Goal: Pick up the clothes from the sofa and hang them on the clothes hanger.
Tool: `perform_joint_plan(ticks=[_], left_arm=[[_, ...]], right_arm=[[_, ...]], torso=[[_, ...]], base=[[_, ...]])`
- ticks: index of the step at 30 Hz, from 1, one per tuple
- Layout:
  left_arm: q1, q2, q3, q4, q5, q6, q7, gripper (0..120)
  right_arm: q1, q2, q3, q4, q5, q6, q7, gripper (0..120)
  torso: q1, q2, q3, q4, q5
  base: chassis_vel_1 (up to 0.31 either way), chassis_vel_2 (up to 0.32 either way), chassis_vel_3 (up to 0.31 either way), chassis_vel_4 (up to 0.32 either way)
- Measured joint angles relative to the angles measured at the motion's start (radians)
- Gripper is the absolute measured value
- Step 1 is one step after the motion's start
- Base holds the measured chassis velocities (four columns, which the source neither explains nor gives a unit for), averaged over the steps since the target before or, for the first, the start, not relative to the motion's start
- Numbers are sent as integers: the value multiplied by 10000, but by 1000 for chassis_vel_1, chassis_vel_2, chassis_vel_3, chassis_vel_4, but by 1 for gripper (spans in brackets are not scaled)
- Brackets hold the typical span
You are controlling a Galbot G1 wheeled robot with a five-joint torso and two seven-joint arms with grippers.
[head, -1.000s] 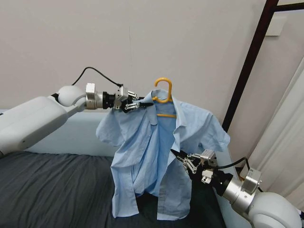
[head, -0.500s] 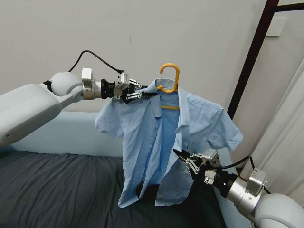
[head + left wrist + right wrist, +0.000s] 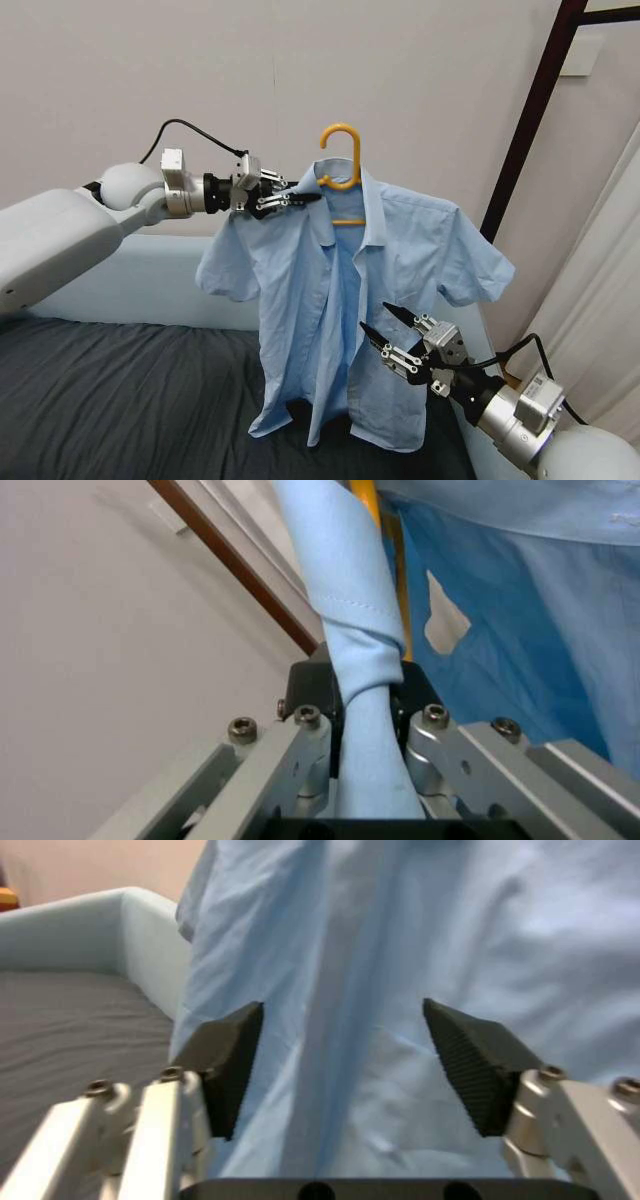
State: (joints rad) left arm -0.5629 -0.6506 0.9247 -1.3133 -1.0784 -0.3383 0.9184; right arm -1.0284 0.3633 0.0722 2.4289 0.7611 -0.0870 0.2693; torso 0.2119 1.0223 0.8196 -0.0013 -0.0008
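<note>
Home living room; grey-cushioned sofa (image 3: 120,400), curtain (image 3: 600,300).

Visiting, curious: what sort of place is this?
Probably a home-style room: sofa, dark clothes rack, curtain. The left gripper holds up a shirt on a hanger; the right gripper is open by it.

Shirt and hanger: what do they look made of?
Shirt: thin woven fabric, likely cotton, matte; it creases softly and shows stitched seams where the left gripper pinches its shoulder. Hanger: probably plastic, smooth yellow-orange hook, though coated metal is possible. Right gripper sits open by the lower front.
</note>
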Motion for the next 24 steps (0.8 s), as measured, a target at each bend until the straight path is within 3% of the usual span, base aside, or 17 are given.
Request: perform_joint_plan(ticks=[4, 5, 8, 13, 19, 24], left_arm=[[-139, 124, 14, 488, 203, -405, 487, 8], [-139, 124, 14, 488, 203, -405, 487, 8], [70, 211, -147, 576, 349, -595, 738, 8], [651, 66, -476, 553, 565, -767, 871, 8], [748, -320, -558, 219, 590, -786, 1079, 8], [954, -456, -732, -54, 879, -836, 1244, 8]], right_arm=[[132, -450, 945, -153, 587, -303, -436, 88], [132, -450, 945, -153, 587, -303, -436, 88], [317, -948, 2453, -511, 1743, -1012, -1779, 98], [857, -2014, 4284, -1426, 3465, -1448, -3083, 100], [1248, -3087, 4521, -2682, 3928, -1492, -4514, 100], [1265, -3835, 4582, -2719, 3885, -1743, -5688, 100]], torso=[[0, 0, 0, 0, -1], [0, 0, 0, 0, -1], [0, 0, 0, 1, 2], [0, 0, 0, 3, -4], [1, 0, 1, -8, 10], [0, 0, 0, 5, 1]], base=[[0, 0, 0, 0], [0, 0, 0, 0], [0, 0, 0, 0], [0, 0, 0, 0], [0, 0, 0, 0], [0, 0, 0, 0]])
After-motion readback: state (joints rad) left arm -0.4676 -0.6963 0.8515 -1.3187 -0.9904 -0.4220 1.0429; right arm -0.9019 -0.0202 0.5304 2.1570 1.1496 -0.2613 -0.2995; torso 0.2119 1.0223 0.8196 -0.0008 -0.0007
